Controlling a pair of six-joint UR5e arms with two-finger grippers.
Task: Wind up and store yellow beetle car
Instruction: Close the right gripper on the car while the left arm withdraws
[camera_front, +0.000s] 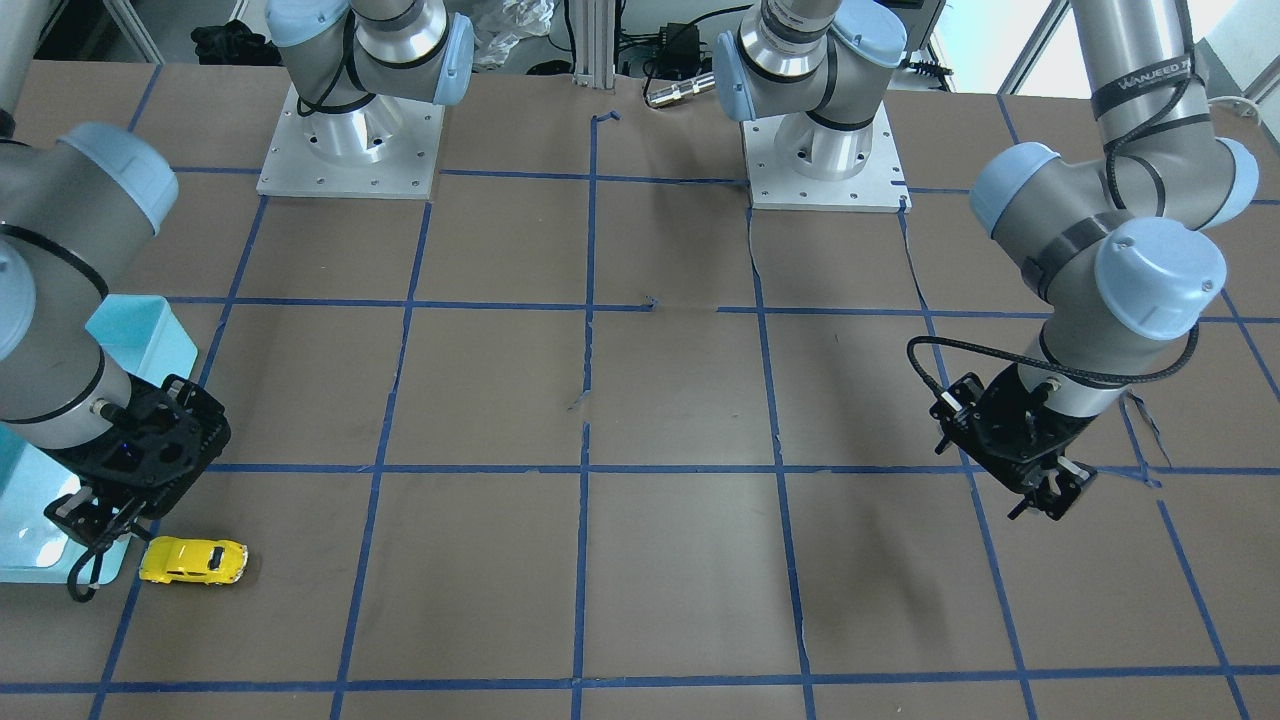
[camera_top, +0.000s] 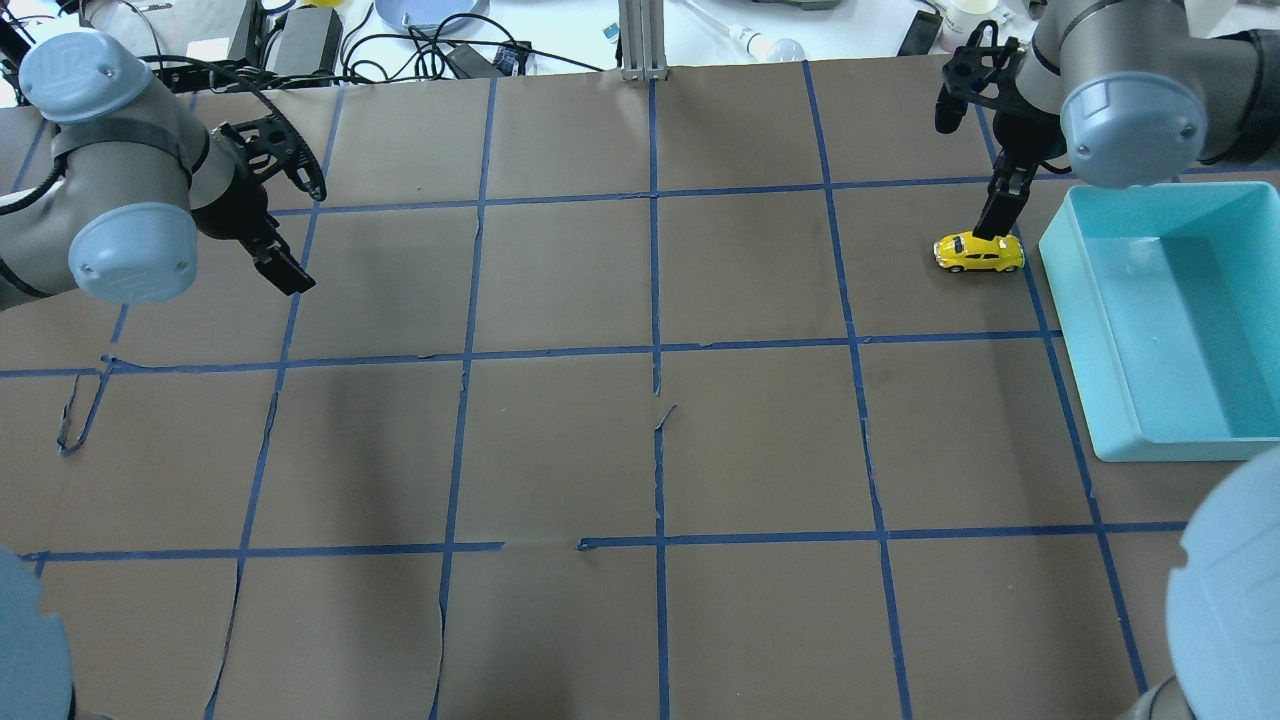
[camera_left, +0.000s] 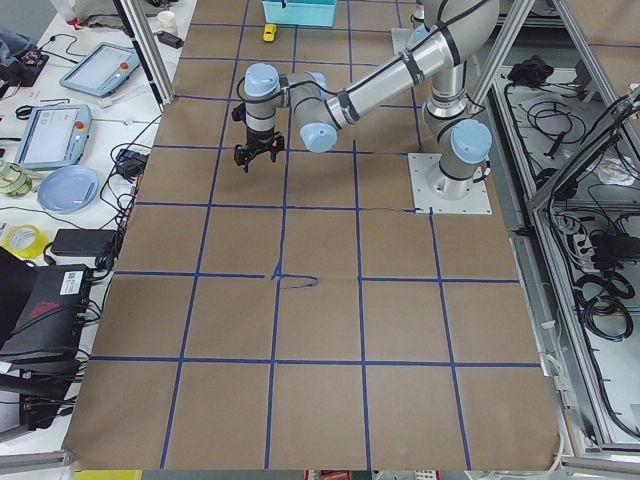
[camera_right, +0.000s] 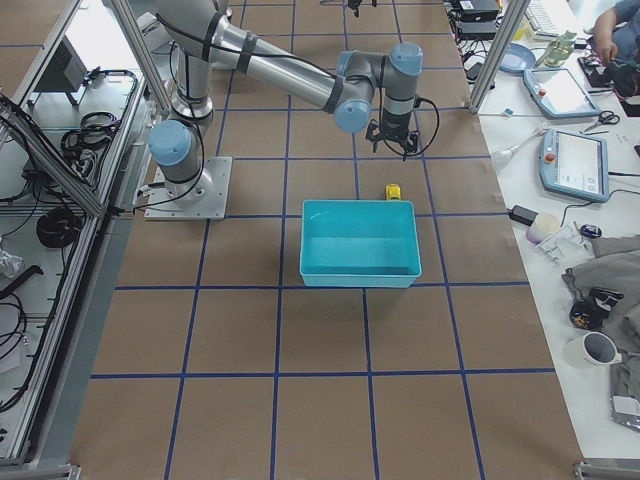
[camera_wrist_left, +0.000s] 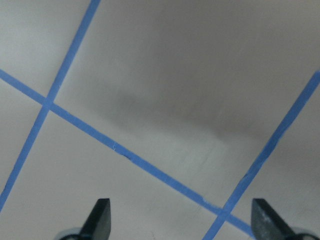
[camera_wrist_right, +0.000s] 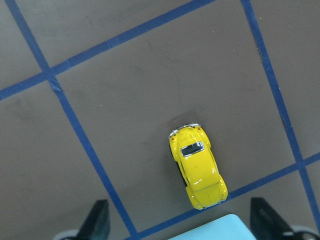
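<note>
The yellow beetle car (camera_top: 979, 253) stands on its wheels on the brown table, just left of the teal bin (camera_top: 1075, 350). It also shows in the front view (camera_front: 193, 561) and the right wrist view (camera_wrist_right: 197, 172). My right gripper (camera_top: 968, 178) hangs open above the car without touching it, and its fingertips (camera_wrist_right: 100, 220) are spread wide, with the car between them and farther out. My left gripper (camera_top: 315, 240) is open and empty above bare table at the far left, and its wrist view (camera_wrist_left: 182, 220) shows only tape lines.
The teal bin (camera_front: 150, 330) is empty, and a corner of it (camera_wrist_right: 215, 230) lies right beside the car. Blue tape lines grid the table. Cables, a plate and tablets lie beyond the far table edge (camera_top: 640, 60).
</note>
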